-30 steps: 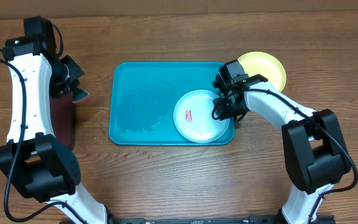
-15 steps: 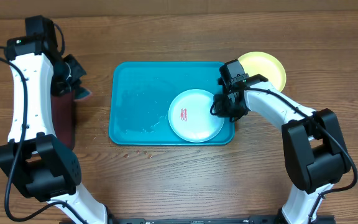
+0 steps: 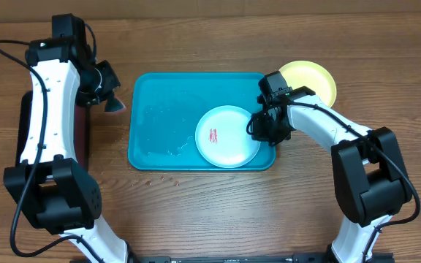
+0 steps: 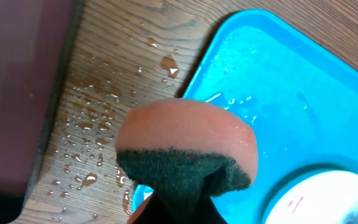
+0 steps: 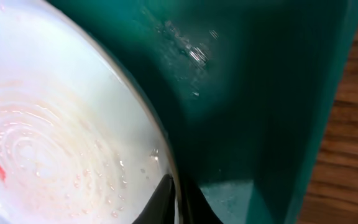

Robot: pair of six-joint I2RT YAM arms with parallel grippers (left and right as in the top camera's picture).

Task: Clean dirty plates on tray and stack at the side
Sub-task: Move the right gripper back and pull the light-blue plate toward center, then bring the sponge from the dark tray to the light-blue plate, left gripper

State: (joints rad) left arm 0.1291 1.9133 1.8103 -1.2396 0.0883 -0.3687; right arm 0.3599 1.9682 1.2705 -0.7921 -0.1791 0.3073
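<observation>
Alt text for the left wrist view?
A sponge, orange over dark scourer, pinched in the left gripper, fills the centre. Behind: wet table, blue tray holding a smeared plate lower right, maroon tray left.

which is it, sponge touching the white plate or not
Apart. Overhead view shows the sponge, held by the left gripper, outside the tray's left rim, with bare tray between it and the white plate.

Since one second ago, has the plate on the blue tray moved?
Yes. The plate has slid left, away from the right rim of the tray, with the right gripper on its edge.
</observation>
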